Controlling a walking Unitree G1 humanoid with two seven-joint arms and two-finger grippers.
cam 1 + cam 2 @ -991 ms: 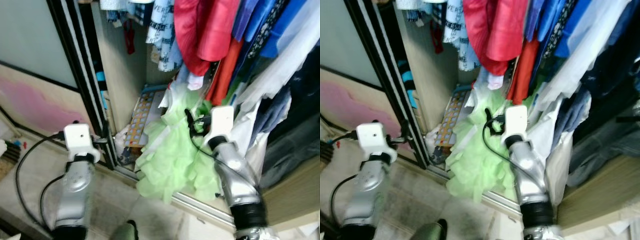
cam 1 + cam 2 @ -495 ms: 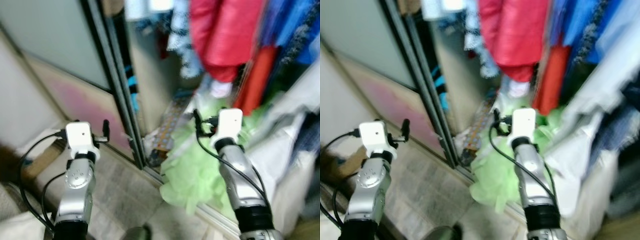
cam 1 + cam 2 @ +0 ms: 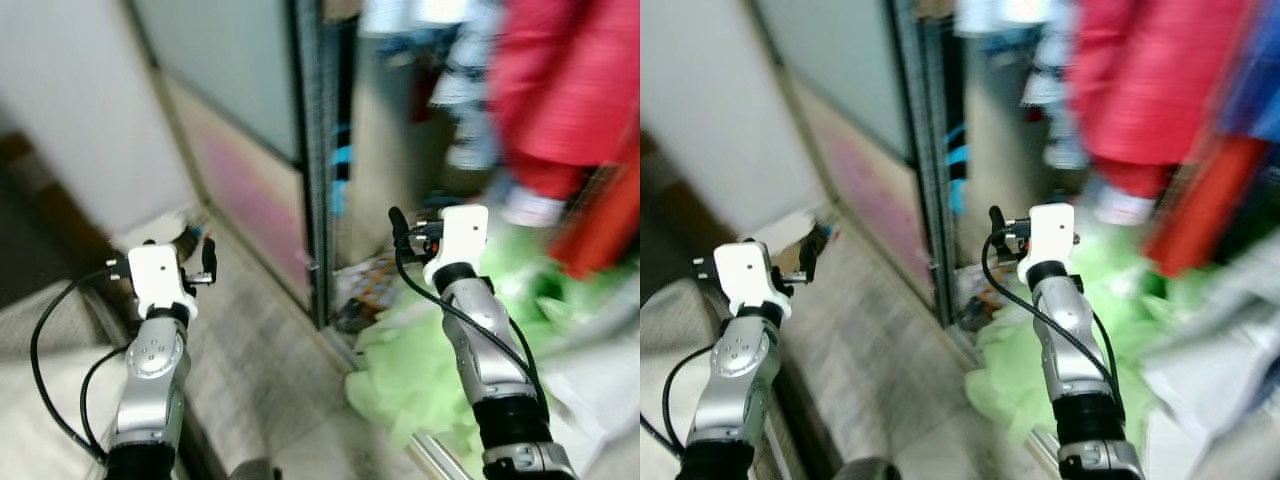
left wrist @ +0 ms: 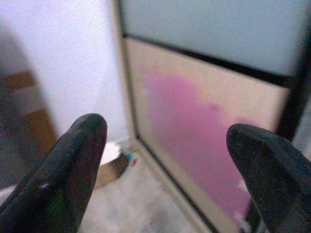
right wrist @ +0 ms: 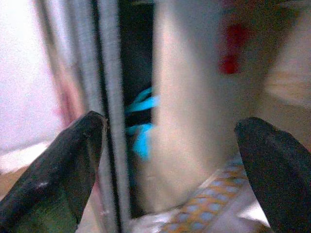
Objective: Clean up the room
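A pale green garment (image 3: pixel 420 370) lies heaped at the foot of the open wardrobe and spills over the floor track. Red clothes (image 3: pixel 570 90) hang above it, blurred. My right gripper (image 5: pixel 170 141) is held up in front of the wardrobe opening, above the green heap, open and holding nothing. One of its black fingers (image 3: pixel 397 225) points at the dark door frame (image 3: pixel 315 180). My left gripper (image 4: pixel 165 145) is open and holds nothing, raised over the floor before the sliding door (image 3: pixel 250 130), which has a frosted top and a pink-stained lower panel.
A patterned board (image 3: pixel 370 285) leans inside the wardrobe by a beige partition, with something bright blue (image 5: pixel 143 141) behind the frame. A white wall (image 3: pixel 70 100) is at the left, with a small box (image 4: pixel 114 165) at its foot. Pale floor (image 3: pixel 260 370) stretches between my arms.
The whole view has swung to the left and blurred, so the camera turned. The wardrobe and clothes slid right in the picture. Both arms keep the same raised pose, grippers still open.
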